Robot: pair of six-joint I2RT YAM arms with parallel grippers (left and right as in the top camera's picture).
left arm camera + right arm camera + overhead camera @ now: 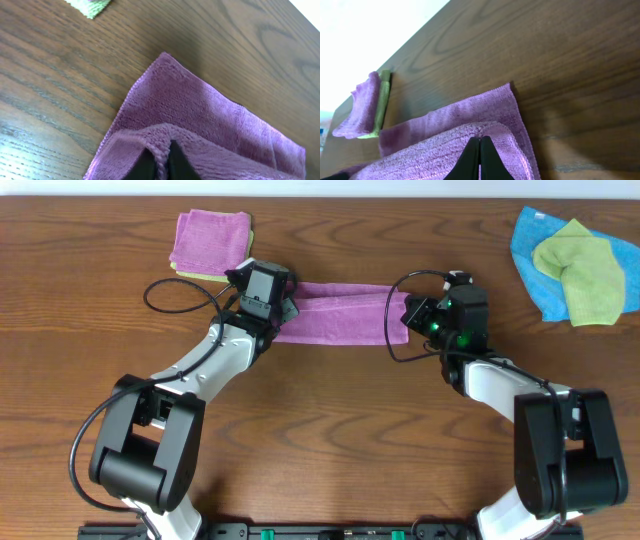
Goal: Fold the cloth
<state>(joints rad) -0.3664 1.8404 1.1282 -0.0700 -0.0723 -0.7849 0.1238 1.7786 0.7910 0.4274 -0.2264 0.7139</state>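
Two ends of the cloth [345,311] are each pinched. At the far left, a folded pink-purple stack [210,240] lies just behind the left gripper [161,160], which is clamped on a raised ridge at the cloth's left end. The cloth runs as a long doubled band across the middle of the table [330,420], its lower layer flat on the wood. The right gripper [480,157] is clenched on the upper fold at the right end. Far right, a lime-green cloth [585,265] lies on a blue cloth [530,250].

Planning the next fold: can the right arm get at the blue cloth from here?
Probably yes. Bare table lies between the right claw and the blue cloth, but the claw is shut on the purple cloth, and a lime-green cloth lies on the blue one.
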